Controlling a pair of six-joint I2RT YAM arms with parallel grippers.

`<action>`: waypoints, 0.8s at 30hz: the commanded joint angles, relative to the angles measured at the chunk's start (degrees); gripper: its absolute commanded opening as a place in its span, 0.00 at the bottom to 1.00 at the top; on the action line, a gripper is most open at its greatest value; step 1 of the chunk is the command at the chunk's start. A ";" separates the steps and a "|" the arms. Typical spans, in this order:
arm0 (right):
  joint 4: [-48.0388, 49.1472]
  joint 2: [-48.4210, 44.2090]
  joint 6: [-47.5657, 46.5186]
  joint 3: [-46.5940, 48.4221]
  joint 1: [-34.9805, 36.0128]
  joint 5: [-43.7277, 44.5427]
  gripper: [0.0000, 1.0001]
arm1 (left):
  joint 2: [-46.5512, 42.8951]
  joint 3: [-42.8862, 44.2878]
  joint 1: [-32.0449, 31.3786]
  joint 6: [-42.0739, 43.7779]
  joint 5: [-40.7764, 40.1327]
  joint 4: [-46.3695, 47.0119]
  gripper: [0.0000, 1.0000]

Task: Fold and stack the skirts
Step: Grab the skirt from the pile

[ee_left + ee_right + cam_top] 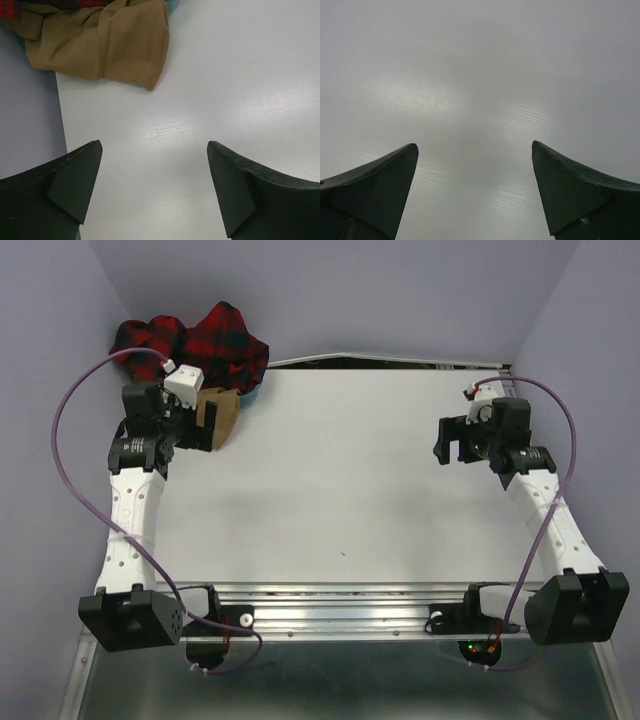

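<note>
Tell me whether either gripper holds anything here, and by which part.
Nothing is held. The left gripper, jaws open, hovers short of the plain tan-brown cloth skirt; the right gripper, jaws open, is over the white table.

I see the wide middle of the white table [340, 490] bare, so both arms can pass there. Under the right gripper [475, 150] there is only bare surface. The obstacles are in the far left corner: the tan skirt [115, 45] lies bunched just ahead of the spread left gripper [155, 150], and the red plaid skirt [200, 340] is heaped behind it, near the wall [60, 320].
</note>
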 commanded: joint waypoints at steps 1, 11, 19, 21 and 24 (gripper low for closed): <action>0.44 0.83 0.13 2.01 0.02 -0.87 1.00 | 2.73 3.81 -0.18 1.06 -1.50 1.43 0.99; -0.61 2.77 -0.39 3.33 0.02 -0.43 1.00 | 29.61 44.27 -0.19 -3.33 -0.71 -4.02 0.99; -0.70 4.00 -0.57 2.89 -0.51 -0.25 1.00 | 46.25 62.90 -0.27 -8.08 -0.53 7.53 0.99; -0.70 4.44 -0.66 2.98 -0.51 0.01 1.00 | 46.78 59.13 -0.18 -8.52 -0.36 12.48 0.99; -0.87 5.05 -0.75 2.98 -0.51 0.10 1.00 | 49.14 55.96 -0.27 -9.66 -0.10 20.40 0.99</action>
